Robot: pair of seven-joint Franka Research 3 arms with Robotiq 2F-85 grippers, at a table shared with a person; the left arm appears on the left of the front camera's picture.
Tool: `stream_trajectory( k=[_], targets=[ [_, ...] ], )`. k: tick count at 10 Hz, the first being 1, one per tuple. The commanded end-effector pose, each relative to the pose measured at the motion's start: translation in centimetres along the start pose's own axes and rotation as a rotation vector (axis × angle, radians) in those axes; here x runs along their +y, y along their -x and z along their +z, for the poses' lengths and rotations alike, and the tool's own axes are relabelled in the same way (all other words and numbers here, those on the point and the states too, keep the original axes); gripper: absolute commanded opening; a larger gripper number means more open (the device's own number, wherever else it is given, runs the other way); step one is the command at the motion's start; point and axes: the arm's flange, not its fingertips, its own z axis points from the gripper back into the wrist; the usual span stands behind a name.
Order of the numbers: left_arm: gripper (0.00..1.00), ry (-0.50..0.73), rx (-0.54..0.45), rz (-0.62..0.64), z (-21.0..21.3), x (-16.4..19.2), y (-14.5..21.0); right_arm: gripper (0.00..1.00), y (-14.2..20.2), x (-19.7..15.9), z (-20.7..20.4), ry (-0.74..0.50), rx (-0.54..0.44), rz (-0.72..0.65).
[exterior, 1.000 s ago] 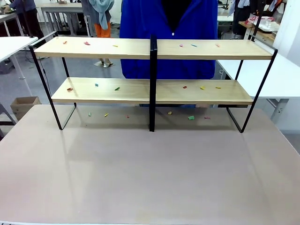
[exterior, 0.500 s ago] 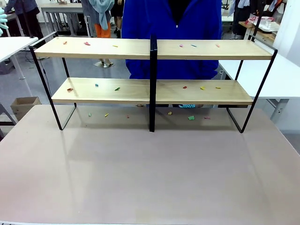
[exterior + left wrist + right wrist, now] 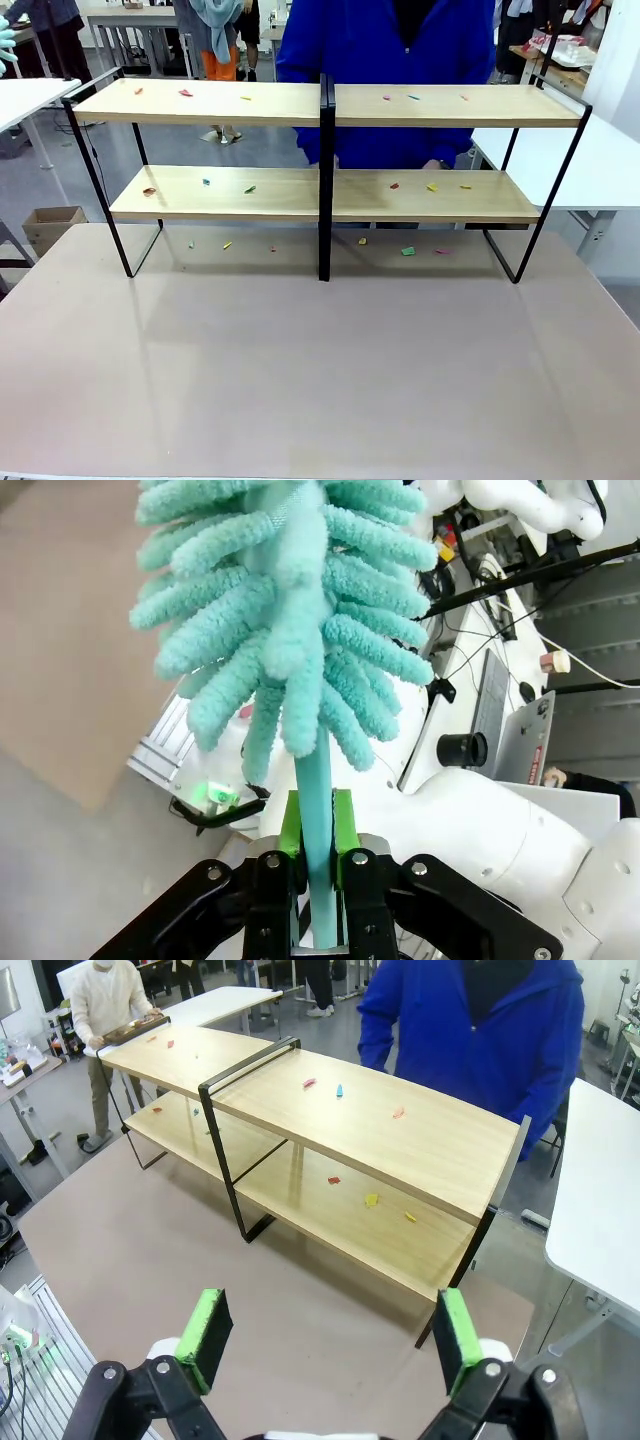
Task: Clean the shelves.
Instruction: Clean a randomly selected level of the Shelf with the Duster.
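No legible text or labels.

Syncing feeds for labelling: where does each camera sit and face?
Front: fixed on the robot's side, facing across the tabletop at the shelves and a person.
Left wrist: on the left arm, looking along the left gripper, fingers shut on a teal duster.
Right wrist: on the right arm, looking down past the open right gripper.
Shared: front and right wrist show the shelves.

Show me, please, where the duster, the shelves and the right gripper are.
duster (image 3: 290, 630), left wrist view, its fluffy head.
shelves (image 3: 290, 103), front view, bare top board.
right gripper (image 3: 330, 1320), right wrist view, midway between fingertips.
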Motion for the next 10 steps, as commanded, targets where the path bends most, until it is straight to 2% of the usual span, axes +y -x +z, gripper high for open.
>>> stream_trajectory(
  k=[1, 2, 3, 4, 5, 6, 7, 8, 9, 10],
  targets=[
    [0.00, 0.009, -0.008, -0.018, 0.1, -0.4, 0.4, 1.00, -0.1, 0.1, -0.1, -0.001, -0.001, 0.000],
    [0.00, 0.009, -0.008, -0.018, 0.1, -0.4, 0.4, 1.00, -0.1, 0.1, -0.1, -0.001, -0.001, 0.000],
    [0.13, 0.000, 0.000, 0.000, 0.0, 0.0, 0.0, 1.00, -0.1, 0.1, -0.1, -0.001, -0.001, 0.000],
    [0.13, 0.024, 0.178, -0.080, -1.5, -2.3, -1.9, 1.00, -0.1, 0.1, -0.1, -0.001, -0.001, 0.000],
    [0.13, 0.105, 0.421, -0.205, -4.2, -2.6, -5.0, 1.00, -0.1, 0.1, -0.1, -0.001, -0.001, 0.000],
    [0.13, 0.115, 0.553, -0.211, -6.8, -2.1, -7.6, 1.00, -0.1, 0.1, -0.1, -0.001, -0.001, 0.000],
    [0.13, 0.064, 0.643, -0.182, -9.8, -1.8, -10.0, 1.00, -0.1, 0.1, -0.1, -0.001, -0.001, 0.000],
    [0.13, 0.126, 0.682, -0.220, -12.8, -1.9, -12.5, 1.00, -0.1, 0.1, -0.1, -0.001, -0.001, 0.000],
    [0.13, 0.155, 0.619, -0.177, -15.8, -1.1, -16.0, 1.00, -0.1, 0.1, -0.1, -0.001, -0.001, 0.000],
    [0.13, 0.318, 0.570, -0.120, -16.1, -0.5, -18.1, 1.00, -0.1, 0.1, -0.1, -0.001, -0.001, 0.000]
  ],
)
